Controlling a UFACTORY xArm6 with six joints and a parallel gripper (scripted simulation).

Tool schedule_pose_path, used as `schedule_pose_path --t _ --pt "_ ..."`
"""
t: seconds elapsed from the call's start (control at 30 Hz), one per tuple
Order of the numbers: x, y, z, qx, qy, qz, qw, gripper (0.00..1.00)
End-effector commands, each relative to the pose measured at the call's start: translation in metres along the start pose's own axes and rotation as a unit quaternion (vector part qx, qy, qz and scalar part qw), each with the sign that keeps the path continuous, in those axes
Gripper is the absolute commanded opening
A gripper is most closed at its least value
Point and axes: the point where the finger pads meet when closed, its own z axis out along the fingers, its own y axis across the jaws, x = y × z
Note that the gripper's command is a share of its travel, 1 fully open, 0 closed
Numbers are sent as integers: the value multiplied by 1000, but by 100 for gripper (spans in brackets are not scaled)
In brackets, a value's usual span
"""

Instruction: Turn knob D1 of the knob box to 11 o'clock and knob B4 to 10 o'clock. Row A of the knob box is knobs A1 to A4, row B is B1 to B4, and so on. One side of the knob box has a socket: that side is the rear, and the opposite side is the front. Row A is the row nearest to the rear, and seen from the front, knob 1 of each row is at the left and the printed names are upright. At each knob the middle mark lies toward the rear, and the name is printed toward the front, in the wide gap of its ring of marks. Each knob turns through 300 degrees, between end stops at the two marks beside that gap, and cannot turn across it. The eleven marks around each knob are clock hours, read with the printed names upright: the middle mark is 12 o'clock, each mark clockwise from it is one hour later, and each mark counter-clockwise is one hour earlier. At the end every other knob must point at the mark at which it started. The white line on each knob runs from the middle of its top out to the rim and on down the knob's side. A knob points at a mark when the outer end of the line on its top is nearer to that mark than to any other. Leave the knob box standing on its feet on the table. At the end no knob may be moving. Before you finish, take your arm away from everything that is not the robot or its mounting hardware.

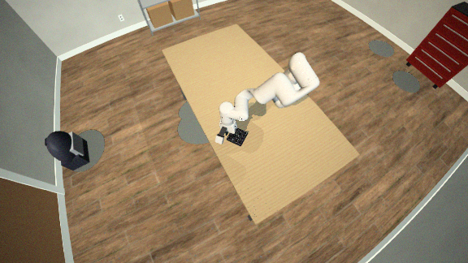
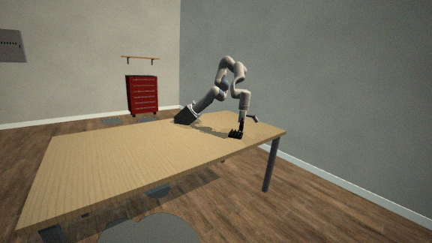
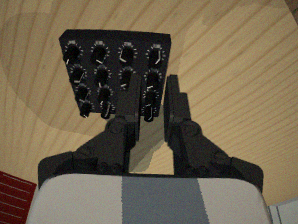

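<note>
The black knob box [image 1: 239, 138] [image 2: 235, 134] [image 3: 113, 52] stands on its feet on the wooden table [image 1: 284, 162] [image 2: 112, 161], near the table's long edge. It carries four rows of small black knobs; their names are too small to read, but white lines show on many of them. My gripper [image 1: 230, 131] [image 2: 241, 127] [image 3: 153, 88] points straight down over the box. In the wrist view its two dark fingers stand a narrow gap apart, straddling the knobs at the near right corner of the box. I cannot see them pressing on a knob.
The arm's base [image 2: 185, 115] sits on the table behind the box. The table edge [image 2: 275, 136] lies close to the box. A red drawer cabinet [image 1: 443, 45] [image 2: 142, 94] and a shelf with cardboard boxes [image 1: 168, 12] stand by the walls.
</note>
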Motion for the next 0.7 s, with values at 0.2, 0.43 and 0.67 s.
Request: schedule_pose_path --t 0.2,0.43,0.67 --pt "1 1 11 -1 1 0 1000 19" --pt "1 1 18 -1 1 0 1000 19" --pt "1 2 25 -1 1 0 1000 19"
